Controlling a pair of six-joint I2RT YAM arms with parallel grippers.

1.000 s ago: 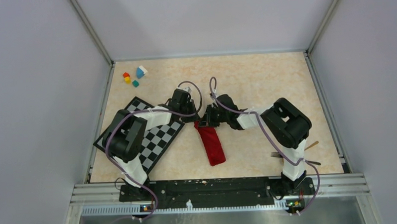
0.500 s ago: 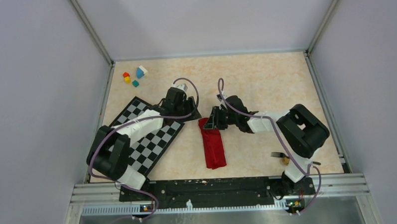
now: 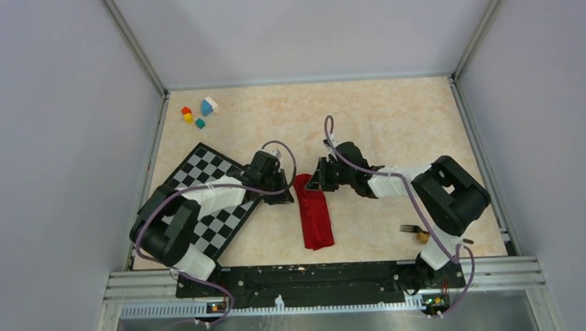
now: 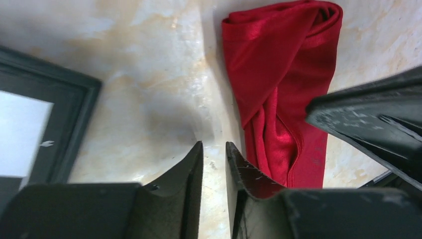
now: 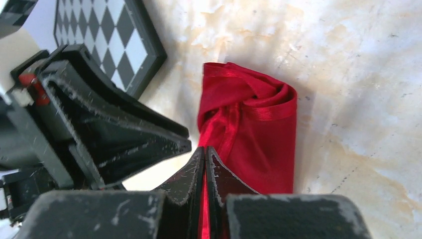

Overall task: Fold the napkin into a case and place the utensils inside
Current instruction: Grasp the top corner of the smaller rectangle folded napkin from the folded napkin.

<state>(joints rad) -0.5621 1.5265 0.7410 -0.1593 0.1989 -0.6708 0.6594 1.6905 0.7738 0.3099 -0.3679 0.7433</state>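
The red napkin (image 3: 318,220) lies folded into a narrow oblong case on the table, between the arms. My right gripper (image 3: 313,185) sits at its far end. In the right wrist view that gripper (image 5: 204,149) is shut, and a strip of the red napkin (image 5: 259,134) shows between its fingers. My left gripper (image 3: 285,197) hovers just left of the cloth. In the left wrist view its jaws (image 4: 214,147) stand slightly apart over bare table, with the napkin (image 4: 278,74) beside them. The dark fork (image 3: 408,228) and the gold spoon bowl (image 3: 423,237) lie by the right arm's base.
A black-and-white checkered mat (image 3: 217,190) lies at the left under the left arm, its corner close to the napkin. Several small coloured blocks (image 3: 198,114) sit at the far left corner. Grey walls enclose the table on three sides.
The left gripper came from the mat's far corner to the napkin's left side, its jaws slightly wider. The right gripper opened, then shut at the napkin's far end. The napkin now lies straighter.
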